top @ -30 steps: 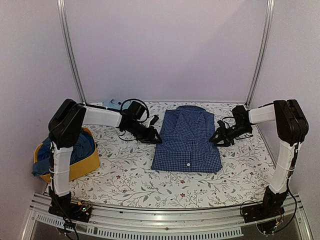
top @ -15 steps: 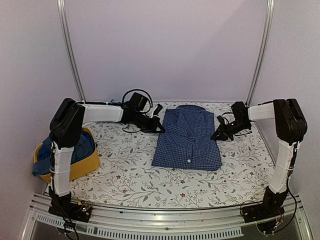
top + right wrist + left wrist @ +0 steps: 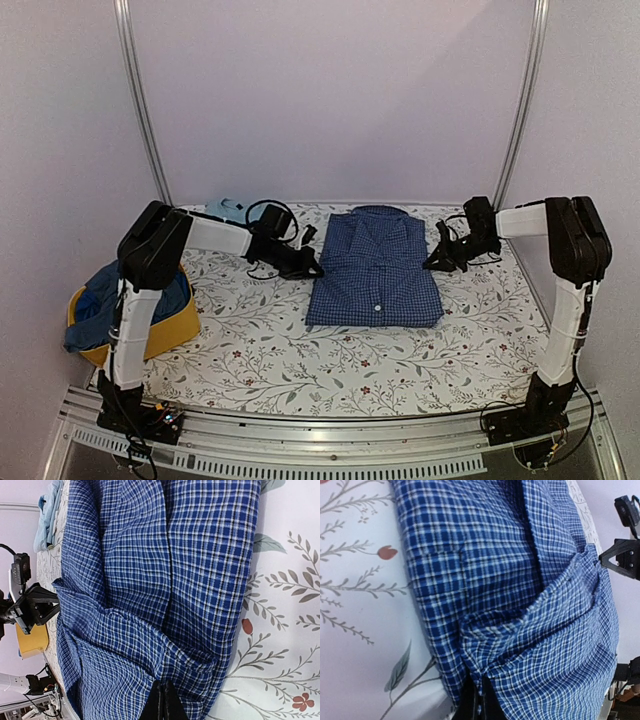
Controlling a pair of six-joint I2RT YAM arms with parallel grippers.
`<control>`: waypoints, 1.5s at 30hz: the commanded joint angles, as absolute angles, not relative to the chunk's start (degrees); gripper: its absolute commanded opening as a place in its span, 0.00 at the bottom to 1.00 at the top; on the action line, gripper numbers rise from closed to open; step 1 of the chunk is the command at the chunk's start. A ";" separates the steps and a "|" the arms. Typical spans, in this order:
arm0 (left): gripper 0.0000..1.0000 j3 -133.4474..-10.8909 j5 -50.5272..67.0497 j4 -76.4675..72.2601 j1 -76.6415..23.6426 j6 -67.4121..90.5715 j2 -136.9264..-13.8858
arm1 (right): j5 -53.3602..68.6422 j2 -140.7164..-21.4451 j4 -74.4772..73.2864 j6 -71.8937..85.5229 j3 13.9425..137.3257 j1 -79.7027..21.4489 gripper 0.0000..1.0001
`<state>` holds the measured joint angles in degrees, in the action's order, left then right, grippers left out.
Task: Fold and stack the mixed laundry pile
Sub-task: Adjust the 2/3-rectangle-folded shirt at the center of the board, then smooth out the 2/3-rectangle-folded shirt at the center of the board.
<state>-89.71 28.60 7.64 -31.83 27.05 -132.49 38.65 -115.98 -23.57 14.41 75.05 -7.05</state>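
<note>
The navy-and-white checked collared shirt (image 3: 375, 265) lies folded, collar to the back, in the middle of the floral table cover. My left gripper (image 3: 312, 268) is at its left edge, and in the left wrist view this gripper (image 3: 479, 705) is shut on a pinched fold of the shirt (image 3: 520, 605). My right gripper (image 3: 432, 262) is at the right edge, and in the right wrist view it (image 3: 162, 702) is shut on the shirt's edge (image 3: 150, 580). A light blue T-shirt (image 3: 222, 209) lies at the back left. Darker blue clothes (image 3: 110, 300) fill the basket.
A yellow fabric basket (image 3: 170, 330) stands at the table's left edge beside the left arm. Metal frame posts (image 3: 145, 110) rise at the back corners. A metal rail (image 3: 320, 440) runs along the near edge. The light blue T-shirt also shows in the right wrist view (image 3: 47, 515).
Both grippers have closed in on the shirt's sides and shifted towards the back. The shirt has slid a little towards the back wall with them.
</note>
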 commanded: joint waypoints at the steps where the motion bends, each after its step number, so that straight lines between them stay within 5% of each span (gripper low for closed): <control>1: 0.00 -90.64 27.12 5.98 -31.48 28.30 -133.72 | 37.26 -119.09 -20.14 15.02 74.92 -6.82 0.00; 3: 0.05 -91.23 26.54 6.69 -31.49 27.96 -133.39 | 38.18 -119.51 -20.58 15.28 75.97 -6.77 0.00; 4: 0.16 -91.57 26.20 7.65 -31.42 27.62 -133.09 | 38.26 -119.48 -21.51 15.16 77.01 -6.80 0.03; 9: 0.47 -88.58 24.22 7.33 -30.71 25.43 -127.19 | 36.38 -114.20 -23.36 14.87 78.14 -6.73 0.43; 15: 0.67 -85.99 25.54 9.45 -29.77 21.05 -119.70 | 34.06 -108.09 -28.14 12.92 80.51 -6.69 0.64; 21: 0.84 -81.12 39.24 8.02 -34.08 18.66 -114.56 | 47.17 -100.51 -26.22 14.57 72.59 -8.74 0.77; 31: 0.85 -79.69 47.30 -8.28 -40.58 32.12 -124.69 | 60.69 -102.15 -0.45 32.72 52.69 -19.02 0.71; 35: 0.78 -82.23 46.36 -11.17 -39.54 35.74 -129.78 | 57.95 -111.32 -3.78 28.36 58.01 -17.95 0.58; 45: 0.77 -80.90 41.61 -4.52 -34.96 30.11 -123.23 | 53.62 -116.71 -14.26 23.97 74.56 -17.89 0.46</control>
